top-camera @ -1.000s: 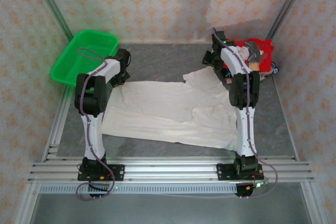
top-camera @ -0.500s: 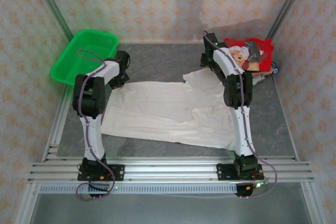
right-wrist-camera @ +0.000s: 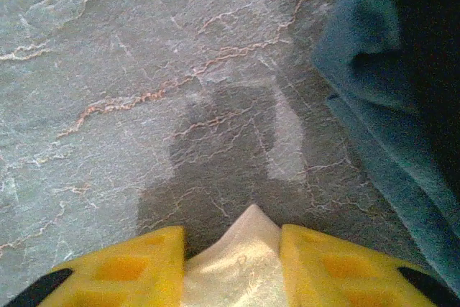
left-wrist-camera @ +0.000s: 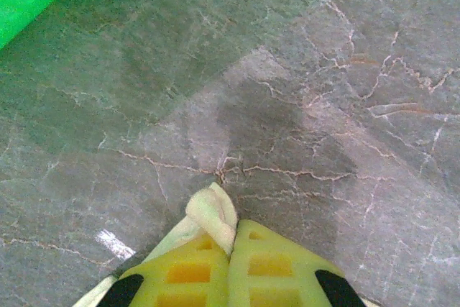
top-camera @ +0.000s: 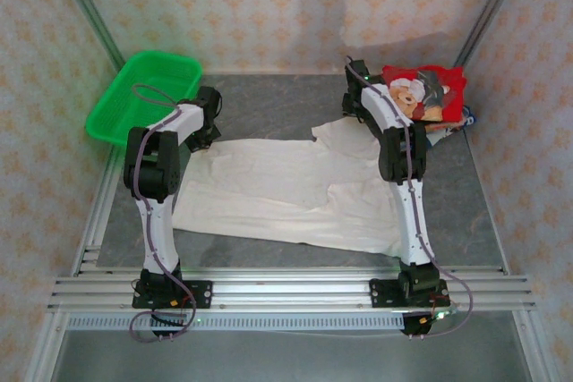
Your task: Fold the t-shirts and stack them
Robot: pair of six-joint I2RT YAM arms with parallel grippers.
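— Reaching to the far edge, why?
— To fold it over, I think. The left gripper (left-wrist-camera: 230,231) is clenched on the off-white shirt (top-camera: 286,190), spread mid-table; the right gripper (right-wrist-camera: 231,239) has cloth between its jaws, gripped or not I cannot tell.

Matt off-white cloth t-shirt (top-camera: 286,190); smooth grey veined stone-look tabletop (top-camera: 269,100) with faint sheen; glossy green plastic basket (top-camera: 148,87).

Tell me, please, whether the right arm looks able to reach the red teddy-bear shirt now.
Probably yes: the red shirt lies beside the right gripper, nothing between, though its jaws straddle the off-white shirt.
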